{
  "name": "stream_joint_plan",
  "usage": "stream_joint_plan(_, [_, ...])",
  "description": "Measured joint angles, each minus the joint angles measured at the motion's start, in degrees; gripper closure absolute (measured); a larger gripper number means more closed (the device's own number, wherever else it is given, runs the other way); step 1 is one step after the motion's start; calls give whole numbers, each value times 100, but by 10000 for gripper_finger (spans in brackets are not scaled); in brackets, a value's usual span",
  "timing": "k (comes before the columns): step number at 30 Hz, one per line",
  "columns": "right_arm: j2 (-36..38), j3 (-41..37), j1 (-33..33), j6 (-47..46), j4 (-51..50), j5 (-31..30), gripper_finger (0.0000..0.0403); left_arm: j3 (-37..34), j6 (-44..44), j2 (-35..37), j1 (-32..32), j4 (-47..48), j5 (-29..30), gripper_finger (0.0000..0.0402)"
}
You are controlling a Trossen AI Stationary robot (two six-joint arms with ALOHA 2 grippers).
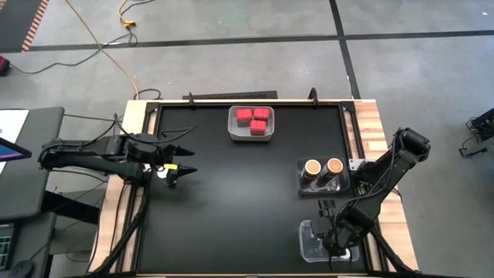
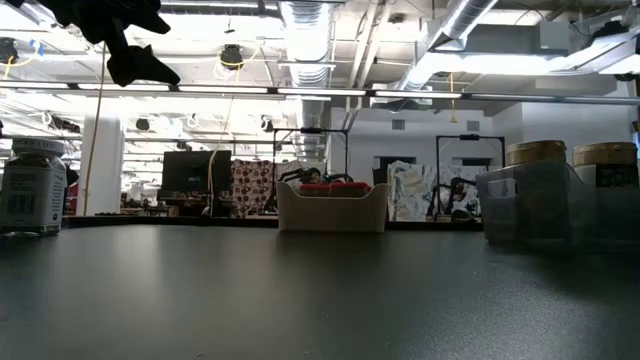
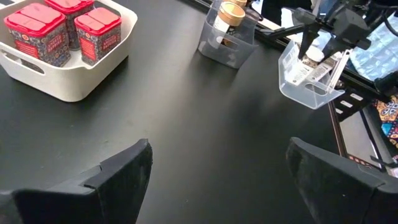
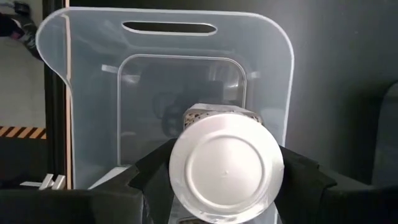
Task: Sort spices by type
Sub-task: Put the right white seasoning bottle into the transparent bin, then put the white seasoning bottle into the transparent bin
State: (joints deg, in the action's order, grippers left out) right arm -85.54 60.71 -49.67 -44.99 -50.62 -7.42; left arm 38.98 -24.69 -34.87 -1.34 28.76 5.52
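Three red blocky boxes [image 1: 252,118] sit in a white bin [image 1: 235,133] near the table's far edge. Two brown-lidded round jars [image 1: 323,167] stand in a smoky bin [image 1: 302,184] on the right. My right gripper [image 1: 336,243] reaches down into a clear bin [image 1: 305,232] at the near right corner, shut on a white-lidded jar [image 4: 227,165]. My left gripper [image 1: 191,158] hovers open over the table's left side, holding nothing. Another labelled jar [image 2: 30,188] stands at the left of the low view. My right gripper holds the white-lidded jar by its sides just under the lid [image 4: 205,115], pinched between the two fingers [image 4: 152,171], which come from above and point down. The jar is upright inside the clear bin [image 4: 168,28]. The lid hides whether its base rests on the bin floor.
The black table [image 1: 247,208] is bare through its middle and near left. A raised frame [image 1: 231,99] runs along the far edge, with wooden strips [image 1: 374,127] at the sides. Cables [image 1: 100,46] lie on the floor beyond.
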Motion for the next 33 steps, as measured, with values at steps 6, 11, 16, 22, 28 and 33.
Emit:
stream_joint_plan(6, [0,0,0,-16,27,0,153,0,0,-1,0,0,-7,46])
stream_joint_plan(11, [0,2,26,-152,34,-4,147,0,-5,-1,0,-1,-13,46])
stream_joint_plan(16, [0,9,33,-155,39,-15,118,0,-15,0,0,-1,-13,46])
stream_joint_plan(22, [0,89,33,-152,10,-15,74,0,-65,0,0,-1,-13,46])
stream_joint_plan(28, [7,457,33,36,-305,-13,40,0,2,-1,2,1,-9,46])
stream_joint_plan(33, [11,956,33,36,-1482,-11,31,0,39,-2,2,2,205,46])
